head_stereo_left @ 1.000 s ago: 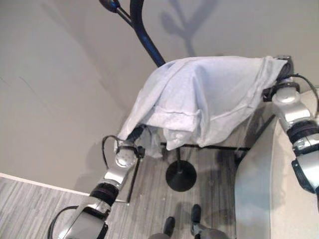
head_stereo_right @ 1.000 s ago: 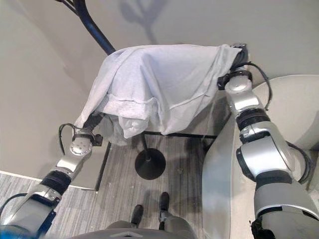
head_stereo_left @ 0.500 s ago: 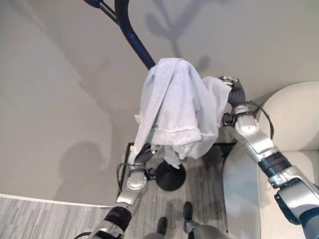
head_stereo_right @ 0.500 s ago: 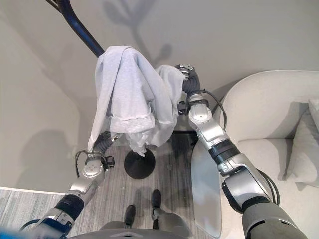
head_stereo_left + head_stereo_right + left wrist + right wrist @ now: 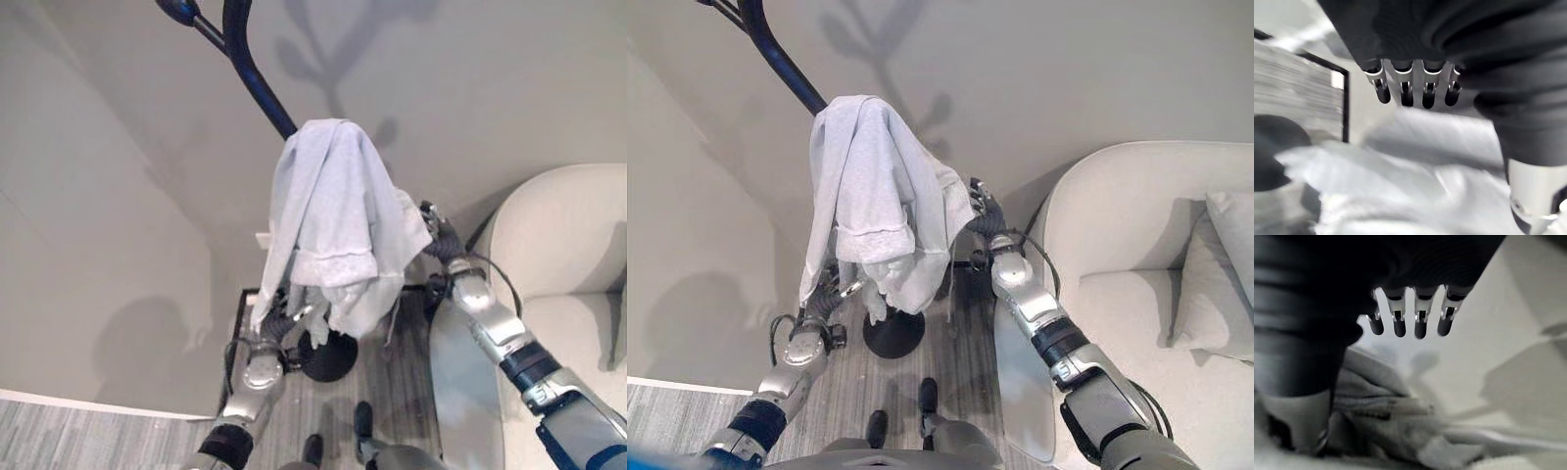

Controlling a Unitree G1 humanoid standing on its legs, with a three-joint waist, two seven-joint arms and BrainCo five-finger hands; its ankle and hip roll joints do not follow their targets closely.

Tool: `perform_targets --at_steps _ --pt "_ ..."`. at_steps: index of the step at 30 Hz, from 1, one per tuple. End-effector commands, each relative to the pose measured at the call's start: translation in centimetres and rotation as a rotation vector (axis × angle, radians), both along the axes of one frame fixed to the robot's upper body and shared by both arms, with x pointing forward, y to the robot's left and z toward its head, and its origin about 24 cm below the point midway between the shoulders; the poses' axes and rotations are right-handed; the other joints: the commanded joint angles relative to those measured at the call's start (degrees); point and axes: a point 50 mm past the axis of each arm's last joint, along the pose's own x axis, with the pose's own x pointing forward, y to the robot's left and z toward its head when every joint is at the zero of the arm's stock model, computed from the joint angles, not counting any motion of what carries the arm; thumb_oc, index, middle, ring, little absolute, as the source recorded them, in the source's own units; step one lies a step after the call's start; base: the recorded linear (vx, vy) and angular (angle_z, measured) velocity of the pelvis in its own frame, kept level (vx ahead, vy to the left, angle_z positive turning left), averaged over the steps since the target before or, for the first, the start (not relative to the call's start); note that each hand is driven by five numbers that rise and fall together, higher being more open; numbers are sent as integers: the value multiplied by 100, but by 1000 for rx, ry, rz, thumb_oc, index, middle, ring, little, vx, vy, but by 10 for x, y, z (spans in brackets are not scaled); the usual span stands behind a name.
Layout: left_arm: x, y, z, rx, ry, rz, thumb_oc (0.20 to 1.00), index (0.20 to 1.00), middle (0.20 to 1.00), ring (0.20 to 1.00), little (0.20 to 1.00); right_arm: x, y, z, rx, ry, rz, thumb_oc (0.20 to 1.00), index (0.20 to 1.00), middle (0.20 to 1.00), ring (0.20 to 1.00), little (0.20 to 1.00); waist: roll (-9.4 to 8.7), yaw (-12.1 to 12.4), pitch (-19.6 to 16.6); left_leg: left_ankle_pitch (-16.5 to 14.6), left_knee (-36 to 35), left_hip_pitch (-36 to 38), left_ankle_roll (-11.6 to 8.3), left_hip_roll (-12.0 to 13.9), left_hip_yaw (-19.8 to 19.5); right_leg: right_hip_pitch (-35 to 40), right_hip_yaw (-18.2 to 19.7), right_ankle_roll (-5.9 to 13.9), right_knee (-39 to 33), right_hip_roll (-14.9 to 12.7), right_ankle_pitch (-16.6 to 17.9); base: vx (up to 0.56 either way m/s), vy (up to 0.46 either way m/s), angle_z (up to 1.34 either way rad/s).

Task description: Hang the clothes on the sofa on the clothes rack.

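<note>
Sofa [image 5: 1136, 235]: cream, curved back, on the robot's right; two pale cushions lean at its far end.
Wall [image 5: 108, 196]: plain beige, behind the rack.
Garment [image 5: 328, 225]: pale grey, draped over the clothes rack, hanging in folds down both sides; a hem band runs across its front, lower bunched part reaches down near the base.
Clothes rack [image 5: 250, 73]: dark curved pole rising out from under the garment, a side branch with a rounded tip near the top; round black base [image 5: 328, 357] on the grey plank floor [image 5: 950, 362].
Right hand [image 5: 982, 208]: just beside the garment's right edge, at mid-height. Own wrist view: fingers [image 5: 1398, 323] straight in a row with wall past them and grey cloth below, nothing clasped. Fingers extended, not holding.
Left hand [image 5: 289, 318]: under the garment's lower left hem, near the base. Own wrist view: fingers [image 5: 1405, 90] straight, side by side, above the cloth without curling round it. Extended, not gripping.
</note>
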Motion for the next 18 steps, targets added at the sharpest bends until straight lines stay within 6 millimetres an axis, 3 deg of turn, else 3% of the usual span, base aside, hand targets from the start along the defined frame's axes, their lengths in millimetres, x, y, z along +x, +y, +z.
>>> perform_targets --at_steps 1,5,7,8,10,11,12,13,16,18 --pt "-2 15 0 34 -1 56 1000 1000 1000 1000 1000 5 0 10 -47 -71 -40 1000 1000 1000 1000 1000 -190 40 -507 -365 26 122 50 55 340 596 460 596 63 -404 -782 5 30 -5" --pt "-22 36 -21 18 103 189 1000 1000 1000 1000 1000 -8 -18 -11 -89 -10 -115 1000 1000 1000 1000 1000 -178 19 -603 -402 26 190 72 43 362 637 488 610 63 -401 -786 5 27 -10" --pt "-50 75 -38 101 215 279 1000 1000 1000 1000 1000 -34 -54 -28 -147 16 -213 1000 1000 1000 1000 1000 -213 -29 -658 -437 26 254 92 45 361 673 544 632 63 -389 -806 14 24 -7" --pt "-63 83 -47 123 276 284 1000 1000 1000 1000 1000 -41 -63 -32 -144 28 -239 1000 1000 1000 1000 1000 -224 -45 -671 -451 26 273 92 46 388 681 568 639 63 -386 -807 25 20 3" --pt "-115 106 -73 40 454 497 1000 1000 1000 1000 1000 -80 -111 -68 -97 147 -486 1000 1000 1000 1000 1000 -209 -158 -689 -470 26 312 105 39 448 679 633 669 63 -383 -783 14 28 -14" --pt "-115 106 -73 40 454 497 1000 1000 1000 1000 1000 -81 -111 -68 -96 148 -486 1000 1000 1000 1000 1000 -210 -154 -690 -474 26 315 105 40 449 681 635 668 63 -382 -785 24 31 -30" --pt "-142 113 -82 1 533 615 1000 1000 1000 1000 1000 -108 -134 -95 -17 244 -692 1000 1000 1000 1000 1000 -175 -184 -725 -497 26 332 118 30 442 687 644 677 63 -377 -802 25 17 -37" --pt "-142 113 -82 2 533 615 1000 1000 1000 1000 1000 -108 -134 -95 -17 244 -693 1000 1000 1000 1000 1000 -177 -181 -723 -501 26 337 118 31 441 692 644 677 63 -376 -805 40 24 -29" --pt "-181 110 -94 -64 634 747 1000 1000 1000 1000 1000 -152 -155 -128 36 382 -942 1000 1000 1000 1000 1000 -133 -186 -773 -546 26 366 128 16 396 724 634 684 63 -375 -843 37 15 -3" --pt "-195 105 -99 -102 668 799 1000 1000 1000 1000 1000 -176 -157 -153 193 478 -1093 1000 1000 1000 1000 1000 -133 -174 -804 -561 26 382 129 11 384 737 629 684 63 -376 -851 7 11 4"
